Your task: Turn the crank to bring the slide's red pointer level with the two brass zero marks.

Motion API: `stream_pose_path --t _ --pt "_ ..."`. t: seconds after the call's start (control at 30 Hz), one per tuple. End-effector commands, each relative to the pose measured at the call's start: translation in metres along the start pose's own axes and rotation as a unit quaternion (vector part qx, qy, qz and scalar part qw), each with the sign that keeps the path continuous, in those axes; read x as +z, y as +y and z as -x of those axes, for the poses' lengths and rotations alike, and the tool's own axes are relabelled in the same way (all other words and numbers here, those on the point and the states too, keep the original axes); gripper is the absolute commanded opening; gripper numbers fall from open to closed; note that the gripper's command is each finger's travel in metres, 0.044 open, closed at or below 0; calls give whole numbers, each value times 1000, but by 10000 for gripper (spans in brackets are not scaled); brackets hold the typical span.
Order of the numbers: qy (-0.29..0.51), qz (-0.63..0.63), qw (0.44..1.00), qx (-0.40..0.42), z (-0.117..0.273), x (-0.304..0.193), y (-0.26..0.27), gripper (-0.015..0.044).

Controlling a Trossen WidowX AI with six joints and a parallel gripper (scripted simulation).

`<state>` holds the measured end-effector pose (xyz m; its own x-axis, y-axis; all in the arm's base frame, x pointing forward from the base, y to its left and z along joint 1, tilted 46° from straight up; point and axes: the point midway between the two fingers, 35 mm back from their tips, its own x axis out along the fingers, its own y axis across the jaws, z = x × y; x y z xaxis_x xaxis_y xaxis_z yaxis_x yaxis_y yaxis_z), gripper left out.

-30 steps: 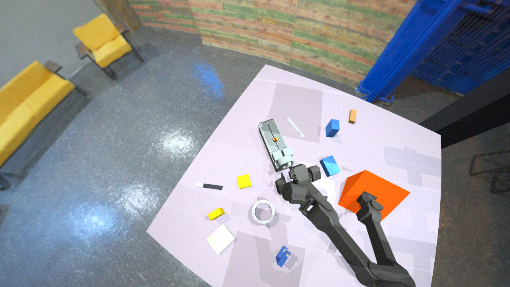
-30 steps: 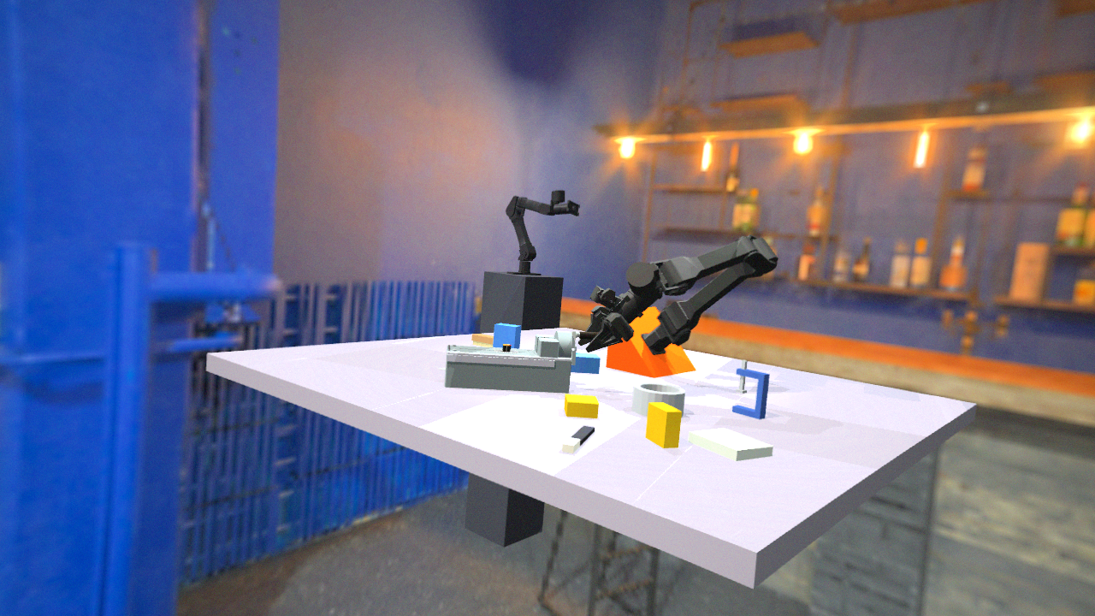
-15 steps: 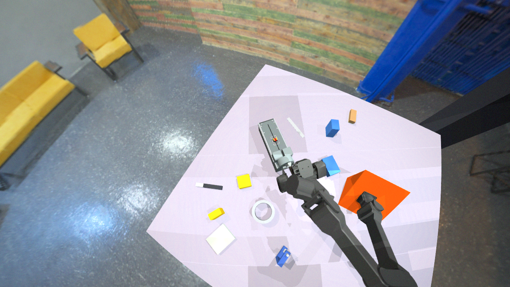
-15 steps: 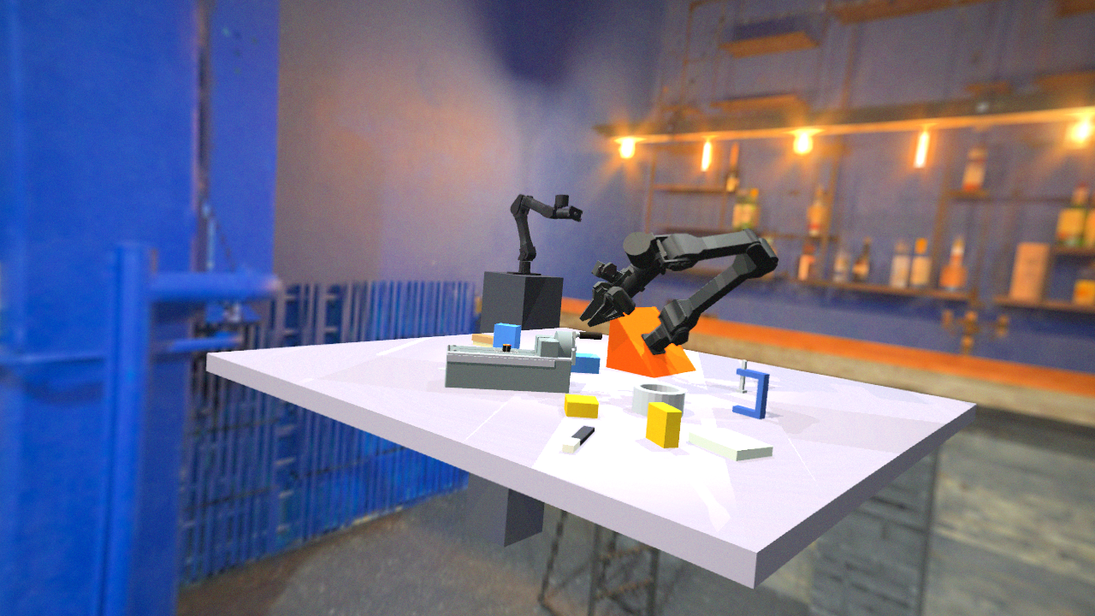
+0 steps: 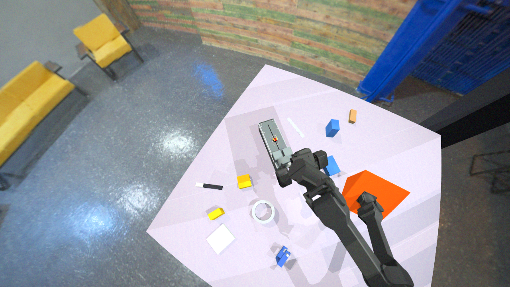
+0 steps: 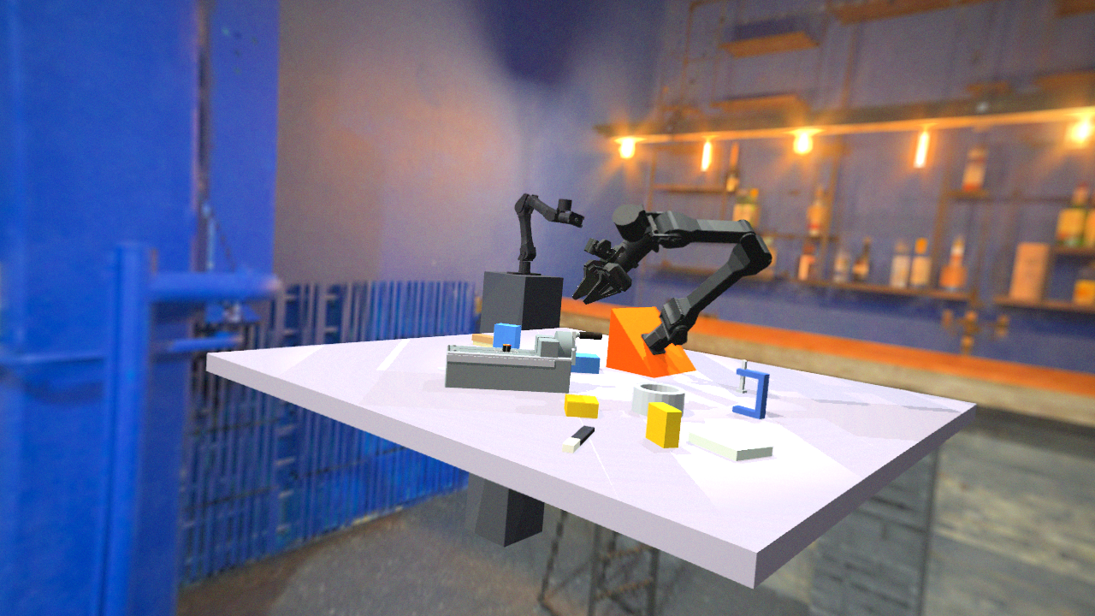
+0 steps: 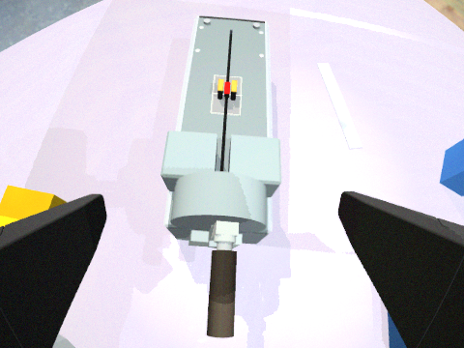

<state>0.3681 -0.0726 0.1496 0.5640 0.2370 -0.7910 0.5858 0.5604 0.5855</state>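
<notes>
In the top view, yellow seats [image 5: 103, 40] stand at ten o'clock on a glossy grey floor [image 5: 142, 117]; plank wall [image 5: 249, 30] at twelve.

On the table [image 5: 249, 85] [image 6: 474, 452], which is pale and has corners, there lies a long grey machine [image 5: 267, 142] [image 6: 506, 375] [image 7: 193, 106]. Near it is a thin white strip [image 5: 295, 127] [image 7: 339, 103]. Also on the table are two blue blocks, two yellow blocks, one small tan block [image 5: 352, 116] [image 6: 482, 338], and a big orange wedge [image 5: 387, 192] [image 6: 631, 344]. I see also a grey ring [image 5: 254, 211] [image 6: 645, 402], a black-and-white bar [image 5: 212, 186] [image 6: 579, 438], a flat white slab [image 5: 220, 238] [image 6: 730, 442] and a blue clamp [image 5: 282, 256] [image 6: 761, 394].
</notes>
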Motion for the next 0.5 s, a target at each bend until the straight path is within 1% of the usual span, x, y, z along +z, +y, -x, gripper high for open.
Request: stream_pose_path --t 0.0,0.47 --pt "11 24 999 24 -13 15 -2 440" --pt "28 133 979 150 -61 70 -19 440"
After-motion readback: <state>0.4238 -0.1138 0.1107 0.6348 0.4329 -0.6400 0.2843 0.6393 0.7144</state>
